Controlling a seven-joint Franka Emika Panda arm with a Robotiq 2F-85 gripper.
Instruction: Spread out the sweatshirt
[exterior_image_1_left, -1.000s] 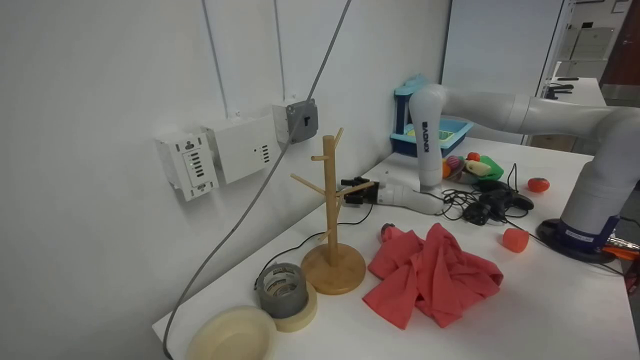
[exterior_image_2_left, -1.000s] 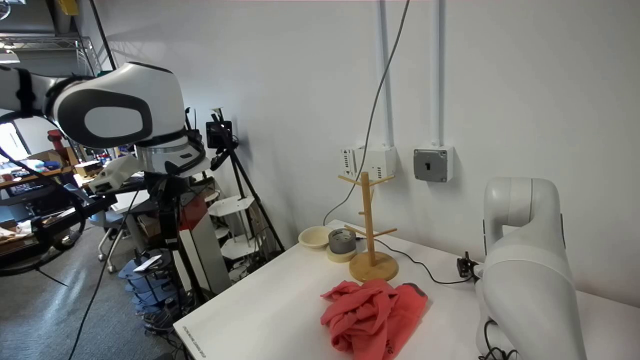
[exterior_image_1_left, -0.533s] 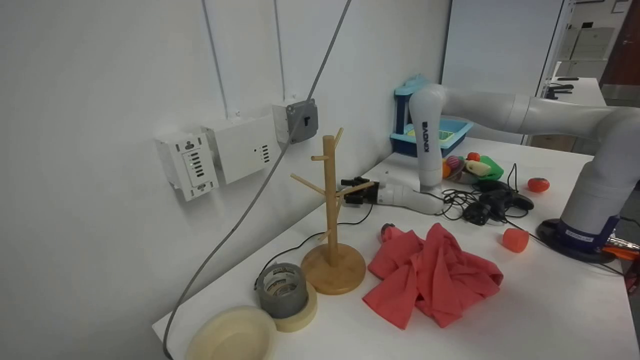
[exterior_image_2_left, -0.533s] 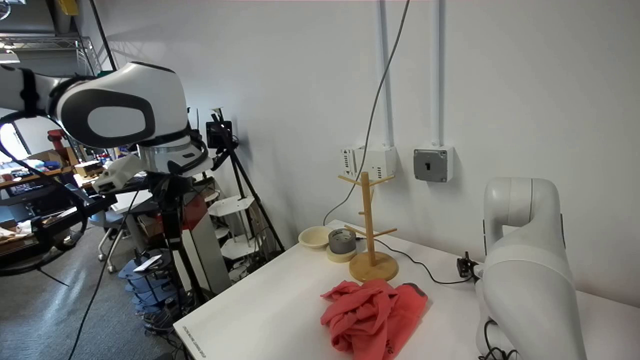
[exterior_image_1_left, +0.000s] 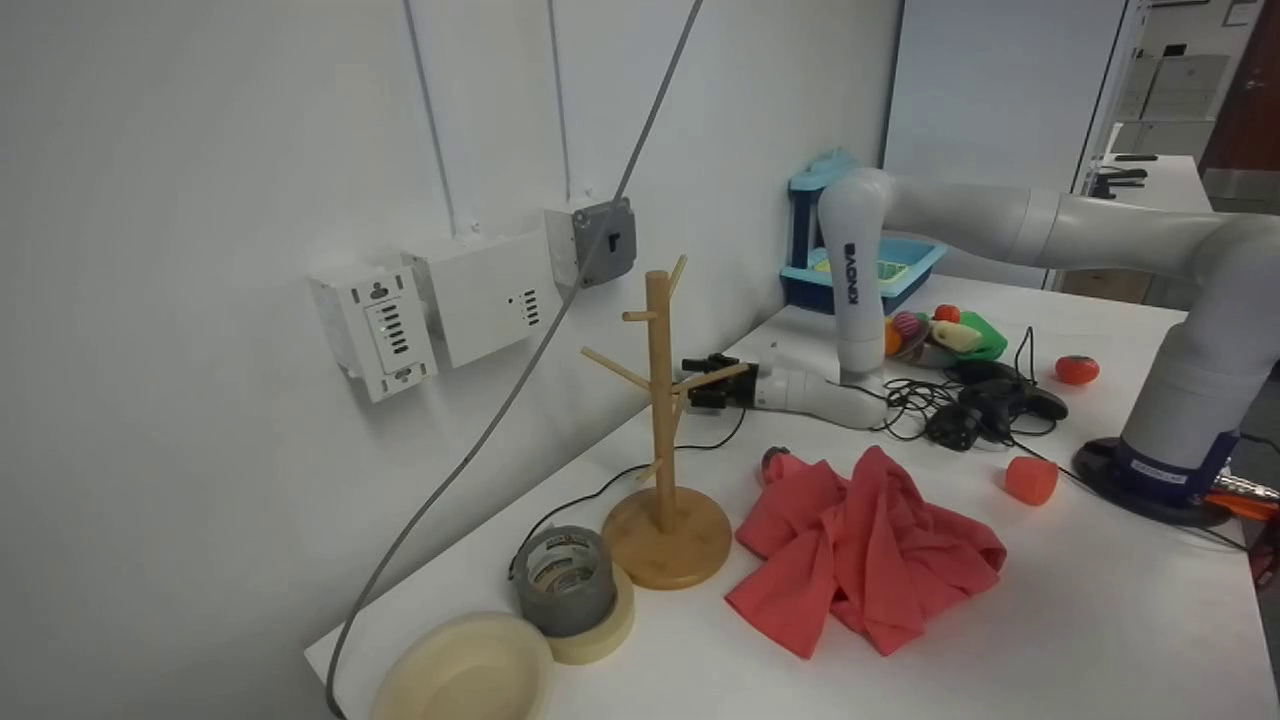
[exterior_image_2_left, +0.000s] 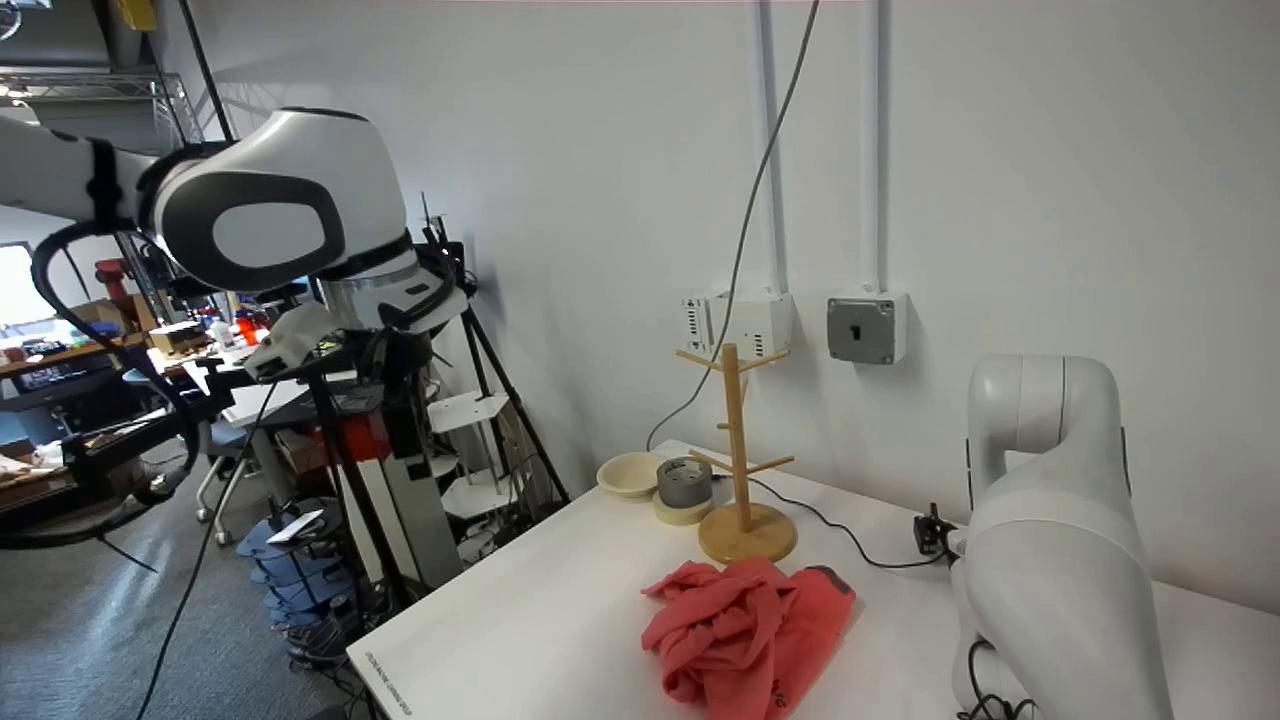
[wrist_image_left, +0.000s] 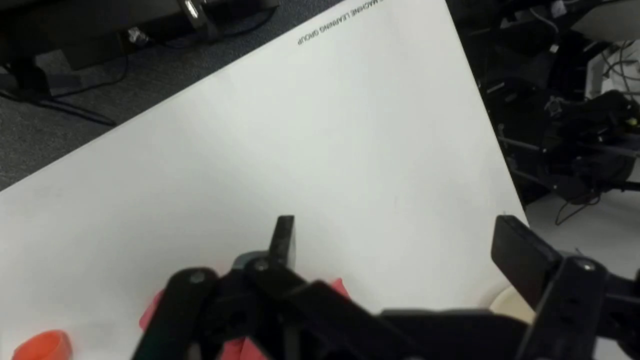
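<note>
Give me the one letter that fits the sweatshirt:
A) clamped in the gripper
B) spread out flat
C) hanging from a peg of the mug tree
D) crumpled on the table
D, since in both exterior views the sweatshirt lies in a heap of folds on the white table beside the wooden mug tree, while in the wrist view the gripper stands open with nothing in it.

Tape rolls (exterior_image_1_left: 568, 611) sit between a mug tree (exterior_image_1_left: 663, 430) and bowl (exterior_image_1_left: 465, 668).
</note>
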